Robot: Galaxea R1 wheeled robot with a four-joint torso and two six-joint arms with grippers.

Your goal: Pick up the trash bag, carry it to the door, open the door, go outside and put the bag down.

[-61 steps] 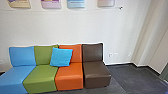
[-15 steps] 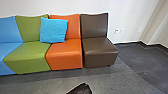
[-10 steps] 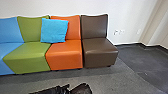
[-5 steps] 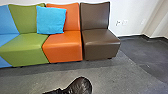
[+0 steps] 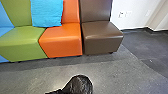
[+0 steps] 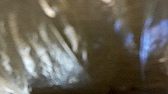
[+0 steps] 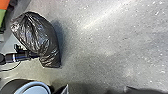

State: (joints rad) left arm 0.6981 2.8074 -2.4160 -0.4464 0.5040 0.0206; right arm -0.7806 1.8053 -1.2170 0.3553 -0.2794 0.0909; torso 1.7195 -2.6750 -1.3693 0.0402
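Grey speckled floor (image 5: pixel 112 72); brown seat (image 5: pixel 102 35), orange seat (image 5: pixel 63 37), green seat (image 5: pixel 22 37) adjoin near white wall (image 5: pixel 136 21). Left gripper (image 5: pixel 59 91) pinches black trash bag (image 5: pixel 80 85); right gripper's state cannot be told.

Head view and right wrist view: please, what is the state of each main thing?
Trash bag: bulging, creased, at the left arm; whether tied, cannot tell.
Blue cushion: propped against the seat backs.
Green seat: unoccupied.
Orange seat: unoccupied.
Brown seat: unoccupied.
Blue seat: partly out of picture.
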